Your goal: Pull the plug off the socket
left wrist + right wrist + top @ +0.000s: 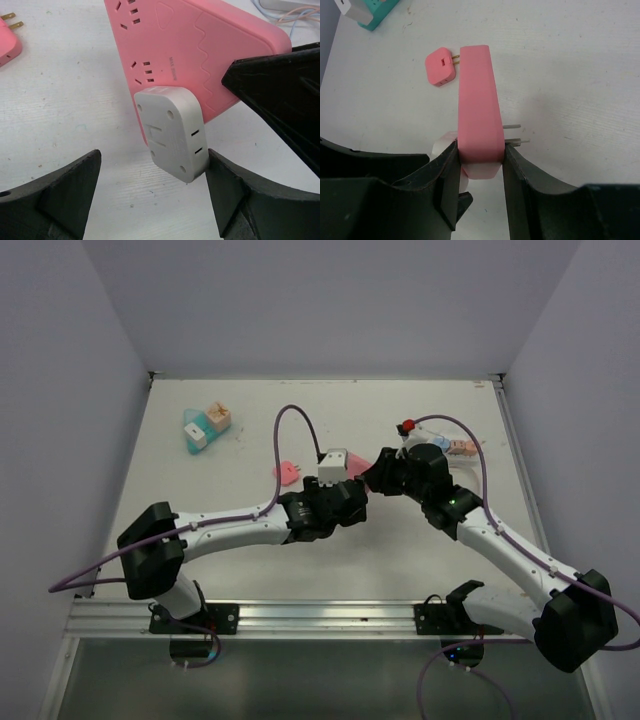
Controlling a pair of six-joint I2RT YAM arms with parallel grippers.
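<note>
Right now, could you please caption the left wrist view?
Open left hand straddles grey plug seated in pink socket strip.

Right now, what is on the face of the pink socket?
A grey plug sits at one end of the pink socket, other slots bare. Its pins and the slots under it are covered.

The plug point(172, 132) sticks in the socket point(210, 50), in the middle — a loose plug point(287, 472) lies just left, two blocks point(205, 426) far left.
</note>
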